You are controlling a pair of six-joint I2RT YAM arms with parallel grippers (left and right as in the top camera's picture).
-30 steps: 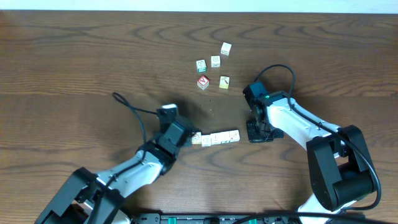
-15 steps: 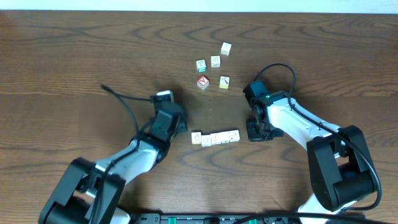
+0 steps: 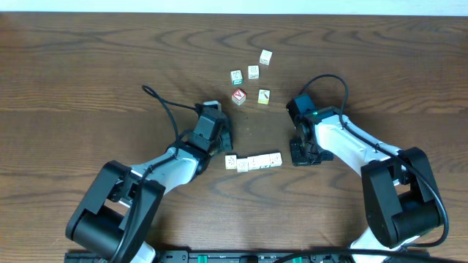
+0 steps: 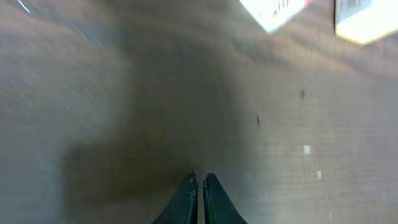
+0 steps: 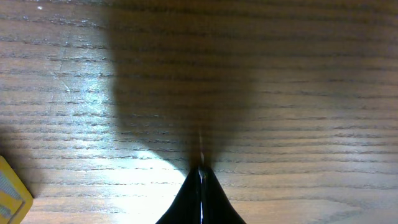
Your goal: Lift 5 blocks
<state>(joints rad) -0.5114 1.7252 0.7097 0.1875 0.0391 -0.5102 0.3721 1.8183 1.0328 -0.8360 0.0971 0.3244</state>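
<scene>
Several small cream blocks [image 3: 253,161] lie side by side in a short row on the table. My left gripper [image 3: 225,139] hovers just above the row's left end, apart from it. In the left wrist view the left gripper [image 4: 199,178] is shut with nothing between its tips, over bare wood. My right gripper [image 3: 302,156] sits just right of the row's right end, apart from it. In the right wrist view the right gripper [image 5: 200,169] is shut and empty, its tips close to the tabletop.
Three loose cream cubes [image 3: 253,71] lie farther back, with a red-faced cube [image 3: 238,96] and a yellowish cube [image 3: 263,96] in front of them. The red-faced cube [image 4: 273,9] and yellowish cube [image 4: 367,18] show ahead of the left gripper. A yellow corner [image 5: 9,199] shows at the right wrist view's lower left edge.
The left gripper left the row's left end, swung back and left, then came right to its spot above the row. The right arm and the blocks stayed still.
</scene>
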